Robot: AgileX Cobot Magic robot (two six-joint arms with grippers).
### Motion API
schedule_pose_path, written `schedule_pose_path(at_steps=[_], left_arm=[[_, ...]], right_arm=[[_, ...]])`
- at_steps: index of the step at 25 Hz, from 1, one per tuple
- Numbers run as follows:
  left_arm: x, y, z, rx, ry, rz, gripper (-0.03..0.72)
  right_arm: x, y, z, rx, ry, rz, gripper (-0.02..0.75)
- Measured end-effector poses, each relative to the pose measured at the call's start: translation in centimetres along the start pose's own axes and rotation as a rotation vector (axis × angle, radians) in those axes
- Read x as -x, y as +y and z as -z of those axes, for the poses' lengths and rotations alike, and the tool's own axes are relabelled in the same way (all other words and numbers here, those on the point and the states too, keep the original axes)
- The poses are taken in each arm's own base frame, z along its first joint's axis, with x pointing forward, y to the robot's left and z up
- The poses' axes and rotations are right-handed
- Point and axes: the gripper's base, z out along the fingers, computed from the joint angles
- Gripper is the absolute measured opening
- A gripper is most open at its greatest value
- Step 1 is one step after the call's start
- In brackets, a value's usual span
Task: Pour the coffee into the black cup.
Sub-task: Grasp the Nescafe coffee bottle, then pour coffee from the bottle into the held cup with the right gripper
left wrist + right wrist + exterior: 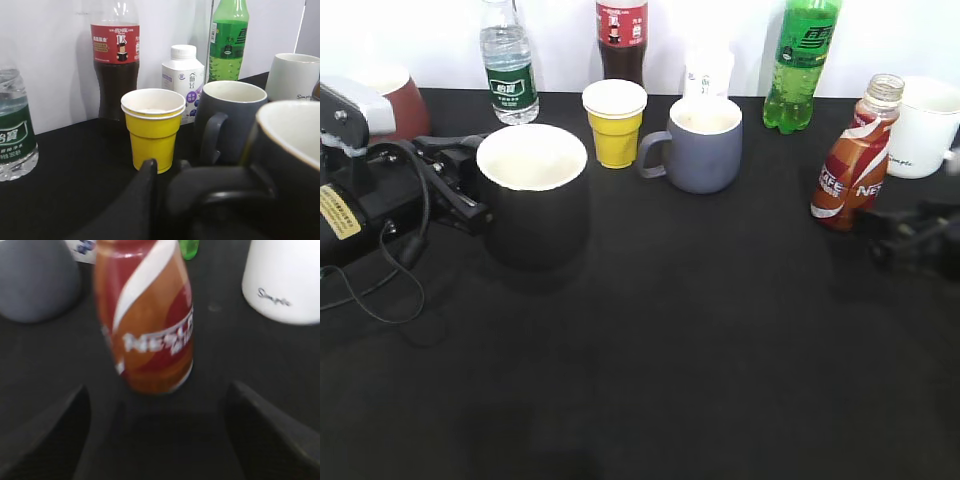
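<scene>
The coffee bottle [855,160] stands uncapped at the right of the black table, with an orange-brown, red and white wrap. In the right wrist view it [147,325] stands just ahead of my right gripper [160,440], whose fingers are spread wide and empty to either side of it. In the exterior view the right gripper [905,235] is low on the table, next to the bottle. The black cup [532,195], white inside, stands at the left. My left gripper [460,190] is shut on its handle [225,192]. The cup's rim shows in the left wrist view [295,135].
A grey-blue mug [702,145] and a yellow paper cup [614,122] stand behind the middle. Along the back are a water bottle [508,65], a cola bottle [621,40], a small white bottle [708,72] and a green soda bottle [800,65]. A white mug [930,125] is at far right, a reddish-brown mug [395,100] at far left.
</scene>
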Motion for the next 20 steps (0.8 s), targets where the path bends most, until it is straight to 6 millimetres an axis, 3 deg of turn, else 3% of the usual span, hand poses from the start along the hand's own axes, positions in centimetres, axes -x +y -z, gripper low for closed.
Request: schedule_pose_path(at_steps=[5,10,13,20], left_arm=[[0.0,0.0,0.0,0.001,0.002,0.0,0.085],[-0.2,0.0,0.0,0.005,0.025,0.0,0.089],[-0.2,0.1,0.0,0.006,0.025,0.0,0.094],[-0.2,0.1,0.0,0.006,0.026,0.0,0.095]], right_arm=[[-0.1,-0.7,-4.8,0.059,0.01,0.066,0.655],[-0.2,-1.2,-8.6,0.112,-0.103,0.059,0.629],[-0.4,-1.2,-8.8,0.121,-0.126,0.055,0.554],[-0.4,-1.2,-8.8,0.119,-0.129,0.053,0.538]])
